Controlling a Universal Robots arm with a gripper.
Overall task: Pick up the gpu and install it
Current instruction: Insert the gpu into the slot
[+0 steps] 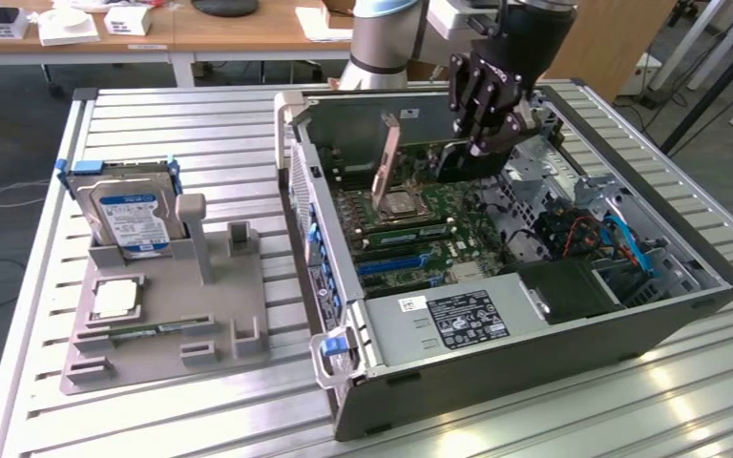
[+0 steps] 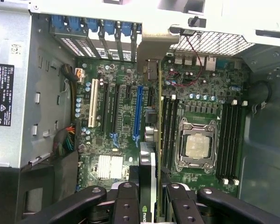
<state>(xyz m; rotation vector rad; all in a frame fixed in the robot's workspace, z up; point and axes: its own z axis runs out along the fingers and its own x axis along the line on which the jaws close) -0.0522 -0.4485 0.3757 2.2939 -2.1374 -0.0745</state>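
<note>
The gpu (image 2: pixel 147 182) is seen edge-on between the black fingers (image 2: pixel 126 198) of my gripper (image 2: pixel 149 200), which is shut on it. It runs from the gripper to its silver end bracket (image 2: pixel 154 46), which stands by the case's rear slot openings. It sits over the motherboard, between the long blue slot (image 2: pixel 139 112) and the memory slots (image 2: pixel 167 126). In the exterior view my gripper (image 1: pixel 481 148) reaches down into the open computer case (image 1: pixel 533 372), and the card's bracket (image 1: pixel 389 153) stands upright toward the exterior view's left of it. Whether the card touches a slot cannot be told.
The CPU socket (image 2: pixel 196 144) lies beside the card. A power supply (image 1: pixel 469 320) fills the case's near end, and cables (image 1: pixel 609 239) lie at the exterior view's right. A grey fixture (image 1: pixel 169 315) outside the case holds a hard drive (image 1: pixel 131 215) and a chip (image 1: pixel 115 298).
</note>
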